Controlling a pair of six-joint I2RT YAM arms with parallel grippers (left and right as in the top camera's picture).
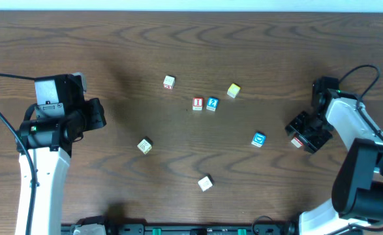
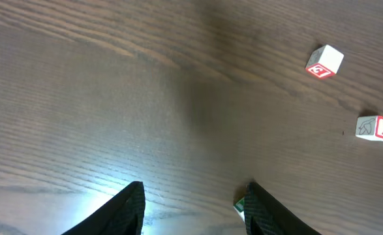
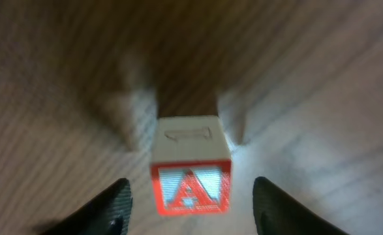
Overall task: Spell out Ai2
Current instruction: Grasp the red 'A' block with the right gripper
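Between spread fingers of right gripper (image 3: 191, 189): white cube block with red letter A (image 3: 190, 153); looks light, rigid; pinch opposite flat sides.

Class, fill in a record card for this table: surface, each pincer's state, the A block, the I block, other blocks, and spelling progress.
surface: wooden table
right pincer: open, one finger on each side of the A block
A block: red letter, on the table, not gripped
left pincer: open, nothing between its fingers
I block: red, mid-table, beside a blue block
other blocks: yellow block, second blue block, several more scattered
spelling: not yet assembled
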